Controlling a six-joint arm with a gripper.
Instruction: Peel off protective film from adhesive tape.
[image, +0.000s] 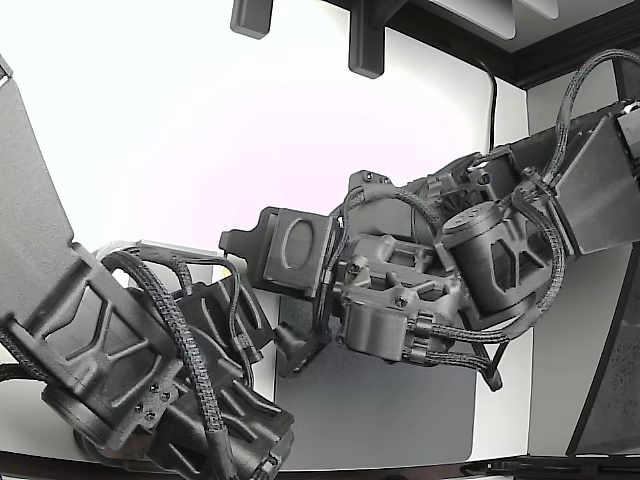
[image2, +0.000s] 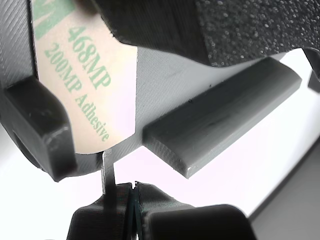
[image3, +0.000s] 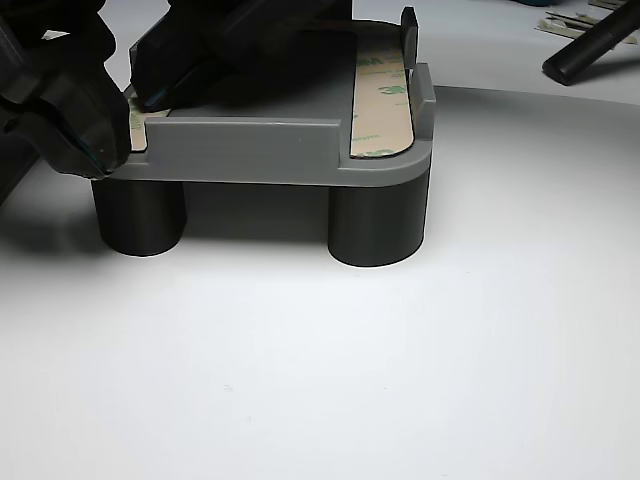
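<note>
1. Two dark arms are seen in the exterior view; one arm (image: 130, 370) enters from the exterior view's lower left, the second arm (image: 500, 250) from the exterior view's upper right; both are wrapped in braided cables.
2. The two wrists are brought close together near mid-frame; the second arm's end is angled down toward the exterior view's left.
3. In the wrist view the gripper (image2: 134, 210) is seen with its jaws pressed together; no gap is visible between the tips.
4. A thin tab lies over the left finger; the tips are dark and ribbed.
</note>
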